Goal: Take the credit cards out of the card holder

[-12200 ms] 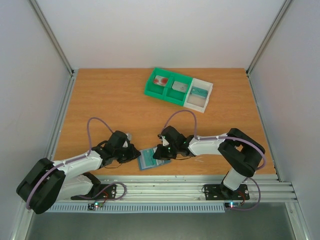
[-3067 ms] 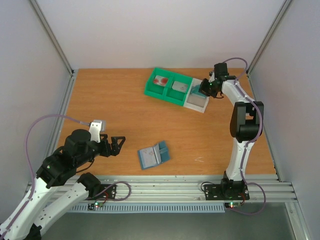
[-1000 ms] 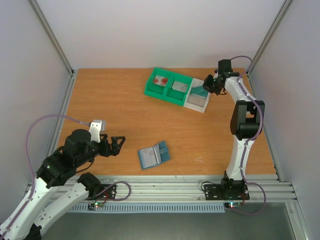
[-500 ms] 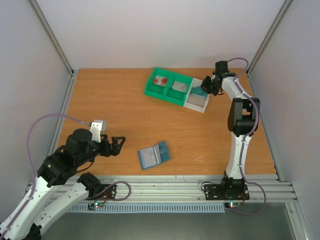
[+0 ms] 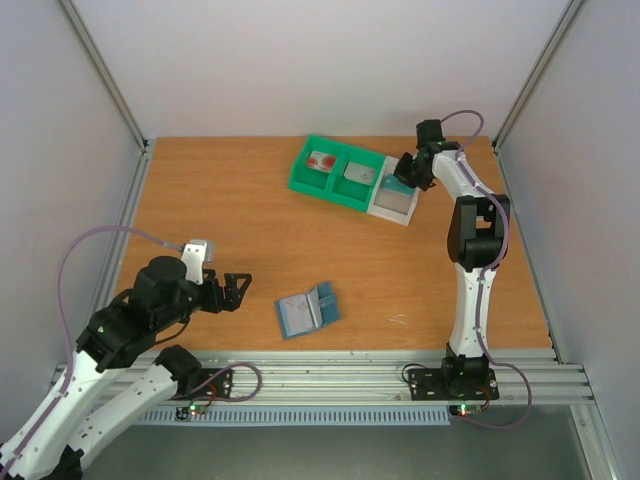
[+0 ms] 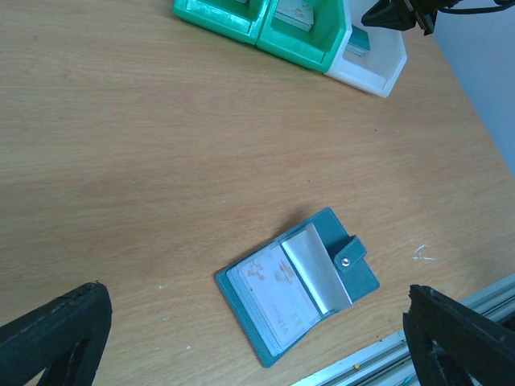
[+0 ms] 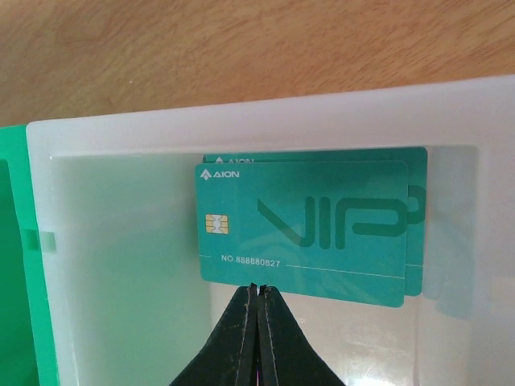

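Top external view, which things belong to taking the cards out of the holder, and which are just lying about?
Job in hand: card holder, teal cards, white compartment, shut right fingers.
Just there: green tray, open left fingers.

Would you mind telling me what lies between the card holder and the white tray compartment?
Nothing: in the top external view, only bare tabletop separates the card holder from the white tray compartment.
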Robot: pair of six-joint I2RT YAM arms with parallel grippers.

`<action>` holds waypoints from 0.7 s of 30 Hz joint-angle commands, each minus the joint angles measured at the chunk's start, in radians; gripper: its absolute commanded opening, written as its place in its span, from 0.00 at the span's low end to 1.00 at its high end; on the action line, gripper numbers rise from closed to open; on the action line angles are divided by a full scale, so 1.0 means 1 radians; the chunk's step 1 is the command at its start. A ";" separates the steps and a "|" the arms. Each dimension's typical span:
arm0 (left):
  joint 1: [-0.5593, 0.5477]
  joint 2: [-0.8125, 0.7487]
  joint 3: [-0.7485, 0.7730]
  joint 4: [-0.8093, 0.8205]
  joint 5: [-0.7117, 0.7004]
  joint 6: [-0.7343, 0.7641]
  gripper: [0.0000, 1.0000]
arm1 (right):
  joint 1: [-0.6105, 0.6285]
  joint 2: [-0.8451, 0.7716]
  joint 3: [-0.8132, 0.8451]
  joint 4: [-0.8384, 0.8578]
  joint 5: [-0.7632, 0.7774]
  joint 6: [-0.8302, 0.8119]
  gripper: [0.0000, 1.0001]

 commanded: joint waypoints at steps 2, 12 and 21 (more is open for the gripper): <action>-0.003 0.000 0.016 0.007 -0.012 0.009 0.99 | 0.018 -0.042 0.023 -0.031 0.009 -0.030 0.01; -0.003 0.020 0.025 -0.014 -0.062 -0.019 0.99 | 0.070 -0.272 -0.158 -0.035 -0.052 -0.036 0.09; -0.003 0.080 0.037 -0.027 -0.041 -0.091 0.99 | 0.137 -0.642 -0.513 0.019 -0.135 -0.032 0.27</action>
